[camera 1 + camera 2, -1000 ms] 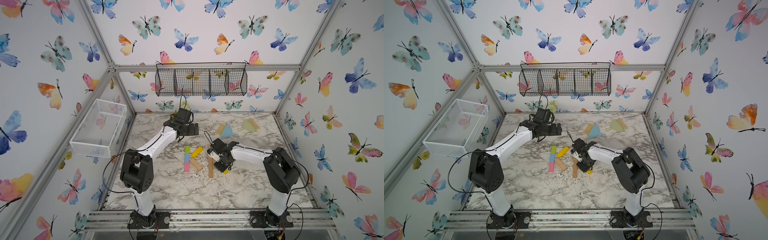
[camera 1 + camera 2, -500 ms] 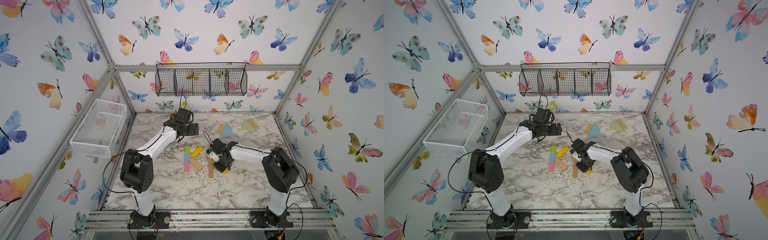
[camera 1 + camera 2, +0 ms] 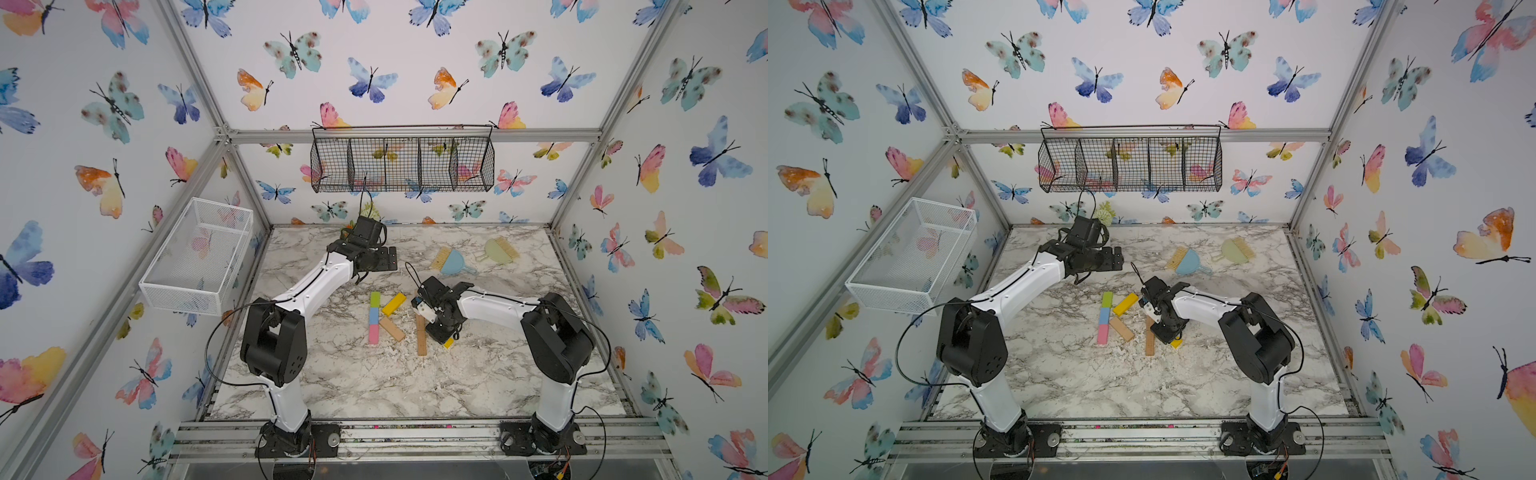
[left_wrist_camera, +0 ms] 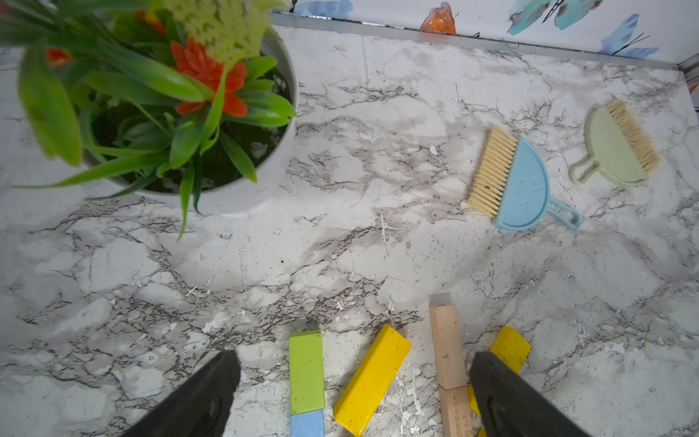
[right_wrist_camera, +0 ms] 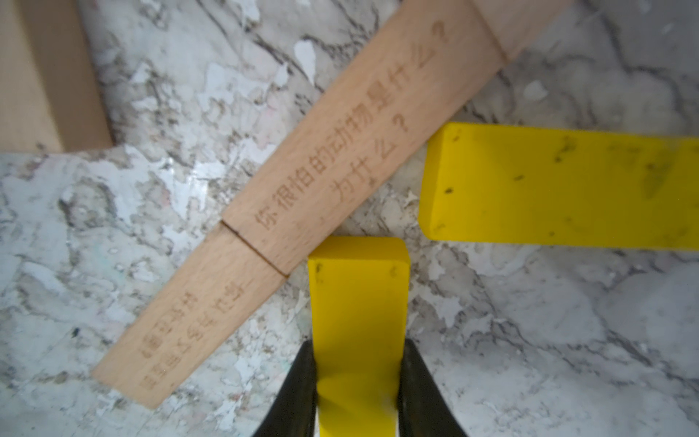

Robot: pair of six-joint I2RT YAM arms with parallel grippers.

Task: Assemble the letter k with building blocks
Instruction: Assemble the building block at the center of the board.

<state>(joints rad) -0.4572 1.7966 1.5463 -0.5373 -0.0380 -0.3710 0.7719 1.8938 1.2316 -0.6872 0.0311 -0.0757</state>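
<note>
My right claw [image 5: 357, 365] is pinched on one end of a yellow block [image 5: 357, 295], on the right arm's side of the coloured column [image 3: 374, 316]; it looks light, stiff and slick, so I'd hold its long sides. Beyond the column my left claw [image 4: 353, 357] gapes, holding nothing. Above and beyond the column, the white basket [image 3: 178, 297] and black wire basket [image 3: 401, 166] look empty

right arm [image 3: 1254, 336]: elbow crept slightly toward the robot's left; right gripper [image 5: 357, 359], with its yellow block [image 5: 359, 295], edged marginally the same way
</note>
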